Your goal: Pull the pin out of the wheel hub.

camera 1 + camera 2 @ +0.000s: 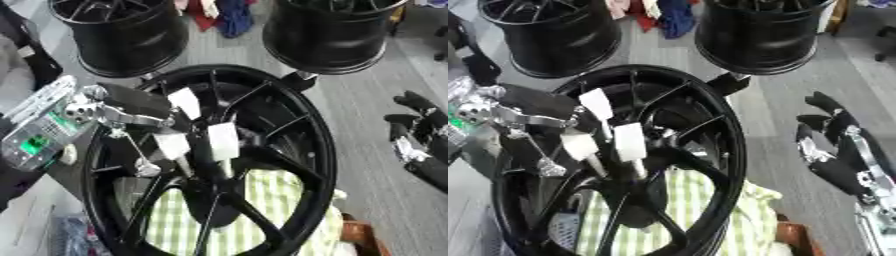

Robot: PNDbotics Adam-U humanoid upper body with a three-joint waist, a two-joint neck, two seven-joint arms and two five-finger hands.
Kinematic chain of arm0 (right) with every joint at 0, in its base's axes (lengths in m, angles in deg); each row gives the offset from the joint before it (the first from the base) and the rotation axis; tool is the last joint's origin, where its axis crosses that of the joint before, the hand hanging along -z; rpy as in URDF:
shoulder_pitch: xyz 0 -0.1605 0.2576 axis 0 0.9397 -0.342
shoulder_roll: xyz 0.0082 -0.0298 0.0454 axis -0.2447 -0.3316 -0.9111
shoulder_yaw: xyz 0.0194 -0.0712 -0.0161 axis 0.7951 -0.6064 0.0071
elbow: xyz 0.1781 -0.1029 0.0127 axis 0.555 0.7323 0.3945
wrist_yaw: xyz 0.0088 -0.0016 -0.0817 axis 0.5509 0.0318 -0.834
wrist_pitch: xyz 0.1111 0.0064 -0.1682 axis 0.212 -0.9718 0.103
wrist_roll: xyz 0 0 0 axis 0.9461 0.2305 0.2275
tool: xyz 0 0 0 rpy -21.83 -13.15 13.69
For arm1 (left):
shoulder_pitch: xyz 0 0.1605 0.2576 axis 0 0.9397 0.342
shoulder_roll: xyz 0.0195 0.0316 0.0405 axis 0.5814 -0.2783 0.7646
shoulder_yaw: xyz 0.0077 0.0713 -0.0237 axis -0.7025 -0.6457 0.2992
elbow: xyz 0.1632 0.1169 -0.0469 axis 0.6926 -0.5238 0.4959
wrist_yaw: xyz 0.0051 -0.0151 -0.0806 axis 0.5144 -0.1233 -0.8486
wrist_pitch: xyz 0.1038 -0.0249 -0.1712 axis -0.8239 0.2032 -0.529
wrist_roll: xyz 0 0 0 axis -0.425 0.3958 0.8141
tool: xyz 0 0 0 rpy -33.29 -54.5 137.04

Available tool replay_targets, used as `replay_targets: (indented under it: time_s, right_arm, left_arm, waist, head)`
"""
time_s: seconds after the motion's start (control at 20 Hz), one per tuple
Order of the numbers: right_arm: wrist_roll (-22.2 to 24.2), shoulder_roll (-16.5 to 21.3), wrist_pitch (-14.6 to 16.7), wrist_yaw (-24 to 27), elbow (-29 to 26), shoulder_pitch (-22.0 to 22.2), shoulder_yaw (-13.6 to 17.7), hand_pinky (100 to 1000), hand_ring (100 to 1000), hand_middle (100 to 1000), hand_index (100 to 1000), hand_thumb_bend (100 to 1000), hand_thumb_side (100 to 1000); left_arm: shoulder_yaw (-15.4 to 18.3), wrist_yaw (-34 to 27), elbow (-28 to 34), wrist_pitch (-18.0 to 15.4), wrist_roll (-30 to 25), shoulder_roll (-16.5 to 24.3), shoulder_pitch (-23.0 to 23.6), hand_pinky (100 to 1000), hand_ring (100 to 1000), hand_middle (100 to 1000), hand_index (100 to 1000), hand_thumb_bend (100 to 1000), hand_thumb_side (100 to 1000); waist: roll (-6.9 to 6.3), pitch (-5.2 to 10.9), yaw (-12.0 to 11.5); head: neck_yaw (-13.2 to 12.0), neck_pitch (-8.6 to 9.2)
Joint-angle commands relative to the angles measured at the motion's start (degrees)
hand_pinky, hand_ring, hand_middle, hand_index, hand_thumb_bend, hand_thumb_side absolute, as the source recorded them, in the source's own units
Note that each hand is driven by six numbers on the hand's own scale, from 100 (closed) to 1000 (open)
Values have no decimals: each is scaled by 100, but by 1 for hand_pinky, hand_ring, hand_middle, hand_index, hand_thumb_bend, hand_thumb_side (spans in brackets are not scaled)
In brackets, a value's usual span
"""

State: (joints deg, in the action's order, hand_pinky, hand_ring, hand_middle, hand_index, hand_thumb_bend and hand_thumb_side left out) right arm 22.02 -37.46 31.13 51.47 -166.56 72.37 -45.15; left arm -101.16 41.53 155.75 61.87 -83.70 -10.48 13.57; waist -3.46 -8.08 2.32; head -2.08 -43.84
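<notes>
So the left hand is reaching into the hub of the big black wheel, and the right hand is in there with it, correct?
Not quite. The left hand does reach into the wheel hub, but the right hand is outside it, off to the wheel's right over the floor, as the right eye view shows.

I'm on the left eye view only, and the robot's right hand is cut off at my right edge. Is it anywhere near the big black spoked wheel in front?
Observer: No. In the right eye view the black-and-silver right hand shows whole, apart from the rim of the big black spoked wheel, with bare grey floor between them.
Operator: Is it holding anything?
Observer: Nothing. Its fingers are relaxed and point up the picture.
Operator: And the arm behind it?
Observer: A silver link runs from the hand down to the lower right corner.
</notes>
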Motion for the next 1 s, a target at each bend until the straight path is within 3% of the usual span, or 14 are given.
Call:
replay_targets:
  time_s: [0.05,0.5,1.0]
  right_arm:
    - [-1,135,4,-22,-71,-38,8,850,801,908,973,100,359]
    - [-18,136,-1,-24,-64,-27,18,850,801,908,972,100,359]
    - [-33,139,-3,-28,-59,-5,34,851,801,908,972,100,357]
  left_arm:
    - [148,15,59,-91,-59,235,-65,436,534,584,766,100,137]
    - [445,-15,320,-103,-59,380,-146,266,387,429,657,100,209]
    - [1108,12,503,108,-59,684,-174,213,343,381,615,100,266]
  waist:
    - [24,78,-11]
    - [22,91,-19]
    - [18,111,-41]
  head:
    - [-6,-28]
    - [12,-28]
    - [36,-28]
